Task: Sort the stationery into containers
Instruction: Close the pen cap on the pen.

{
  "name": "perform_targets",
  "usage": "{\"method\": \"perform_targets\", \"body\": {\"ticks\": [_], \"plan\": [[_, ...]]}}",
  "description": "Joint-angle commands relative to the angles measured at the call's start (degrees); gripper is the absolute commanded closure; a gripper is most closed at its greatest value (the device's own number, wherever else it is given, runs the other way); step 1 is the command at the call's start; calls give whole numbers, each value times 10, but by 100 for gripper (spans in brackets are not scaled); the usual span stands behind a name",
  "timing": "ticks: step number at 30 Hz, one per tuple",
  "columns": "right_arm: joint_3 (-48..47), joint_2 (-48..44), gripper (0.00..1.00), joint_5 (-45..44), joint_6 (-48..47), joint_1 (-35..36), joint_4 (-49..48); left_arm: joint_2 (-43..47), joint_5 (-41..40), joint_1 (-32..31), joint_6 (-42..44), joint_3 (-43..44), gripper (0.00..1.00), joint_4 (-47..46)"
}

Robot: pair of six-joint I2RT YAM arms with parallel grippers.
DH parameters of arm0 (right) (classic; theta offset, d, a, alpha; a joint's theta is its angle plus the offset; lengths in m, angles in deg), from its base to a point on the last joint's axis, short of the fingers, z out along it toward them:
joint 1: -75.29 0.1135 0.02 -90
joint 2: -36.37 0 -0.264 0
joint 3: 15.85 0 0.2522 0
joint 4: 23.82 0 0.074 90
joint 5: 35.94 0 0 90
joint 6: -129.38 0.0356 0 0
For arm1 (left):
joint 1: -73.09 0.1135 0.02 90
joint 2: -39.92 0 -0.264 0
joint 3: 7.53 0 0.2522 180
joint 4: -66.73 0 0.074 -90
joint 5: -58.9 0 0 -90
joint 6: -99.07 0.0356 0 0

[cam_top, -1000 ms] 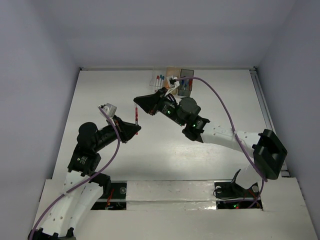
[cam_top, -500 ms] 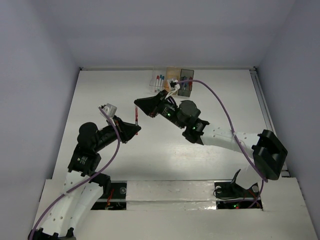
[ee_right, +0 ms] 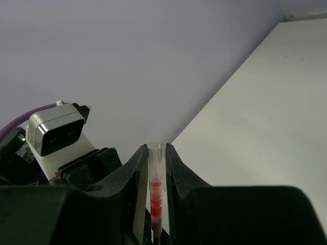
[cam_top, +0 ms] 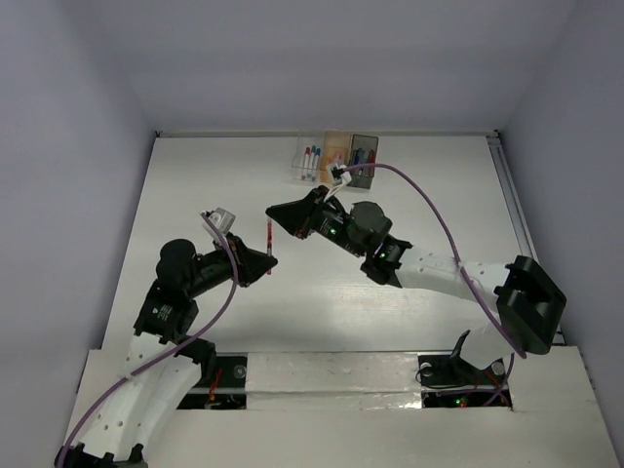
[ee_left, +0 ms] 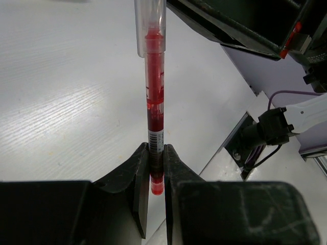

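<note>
A: Left fingers?

B: Closed tight on the butt end of the red pen. The left gripper pinches it just below the label, and the barrel sticks straight out away from the jaws.

A: Right side?

B: The right gripper is clamped on the other end. Its fingers sit against both sides of the pen's clear cap, with the red barrel running down between them. So both arms have the same pen, one at each end.

A: Where is that on the worktop?

B: From above, the pen is a short red line left of the middle of the worktop. The left gripper is at its near end and the right gripper at its far end. It looks lifted off the surface, not lying on it.

A: Containers?

B: Three in a row at the far edge, about halfway along it and well apart from the pen. Clear bin on the left, orange bin in the middle, smoky grey bin on the right. The clear one has upright pens with red and blue tips. The grey one shows red and blue bits too, but they're too small to name.

A: Anything else?

B: A purple cable loops over the right arm near the bins.
</note>
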Motion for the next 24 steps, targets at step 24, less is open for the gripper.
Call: {"method": "perform_targets", "body": {"ticks": [24], "plan": [[103,11,100,187,13,91,198,13,-42,4,10,17,100,-67]]}}
